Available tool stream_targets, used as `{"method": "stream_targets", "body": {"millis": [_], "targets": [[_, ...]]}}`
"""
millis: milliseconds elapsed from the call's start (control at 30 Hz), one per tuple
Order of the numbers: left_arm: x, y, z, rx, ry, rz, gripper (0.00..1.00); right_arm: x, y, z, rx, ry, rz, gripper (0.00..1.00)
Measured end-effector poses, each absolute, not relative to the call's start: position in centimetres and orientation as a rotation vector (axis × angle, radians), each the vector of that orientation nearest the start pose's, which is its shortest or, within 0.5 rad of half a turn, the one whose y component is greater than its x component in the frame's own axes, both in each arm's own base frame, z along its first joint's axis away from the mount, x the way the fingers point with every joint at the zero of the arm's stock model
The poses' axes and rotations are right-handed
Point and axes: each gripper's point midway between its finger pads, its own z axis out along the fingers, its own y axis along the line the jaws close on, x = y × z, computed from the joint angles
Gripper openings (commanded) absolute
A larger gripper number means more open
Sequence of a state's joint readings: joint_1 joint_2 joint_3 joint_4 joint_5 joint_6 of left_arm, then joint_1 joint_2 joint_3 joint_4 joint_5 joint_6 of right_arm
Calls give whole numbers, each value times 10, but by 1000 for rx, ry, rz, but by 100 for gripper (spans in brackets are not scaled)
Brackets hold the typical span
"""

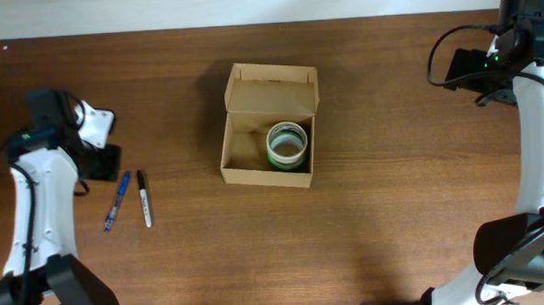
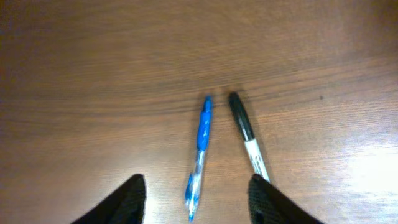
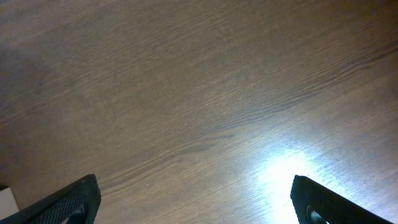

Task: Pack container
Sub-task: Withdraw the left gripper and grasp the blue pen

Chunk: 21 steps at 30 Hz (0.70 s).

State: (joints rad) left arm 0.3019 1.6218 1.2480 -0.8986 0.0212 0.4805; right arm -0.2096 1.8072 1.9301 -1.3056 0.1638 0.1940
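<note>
Left gripper (image 2: 198, 180) (parted) near blue pen (image 2: 199, 149); 1 marker (image 2: 247, 134) beside.

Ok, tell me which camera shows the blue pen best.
Left wrist: the blue pen lies close and large, beside the black marker. Overhead shows it small, left of the container. Right wrist shows only the table, no pen.

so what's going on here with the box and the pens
A two-armed robot is packing a small tan cardboard box, its flap lid open; a green and white tape roll sits inside. The left gripper hangs open over a blue pen and a black marker lying side by side on the wooden table. The right gripper is open over bare wood, holding nothing.
</note>
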Motion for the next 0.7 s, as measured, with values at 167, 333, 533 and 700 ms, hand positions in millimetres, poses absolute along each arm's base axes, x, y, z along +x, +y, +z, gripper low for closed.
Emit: {"method": "stream_targets", "body": {"millis": [167,333,533,700], "targets": [[333,96,85,389,2853,125,54,395,-113,234,594,2682,-229,99],[332,102,75,446,2877,163,54,395,-113,234,594,2682,-229,99],[325,105,43,476,2973,130,54,395,-113,234,594,2682,-229,99],[319,110,29,482,3028,150,54,395,-113,234,594,2682,-229,99]]}}
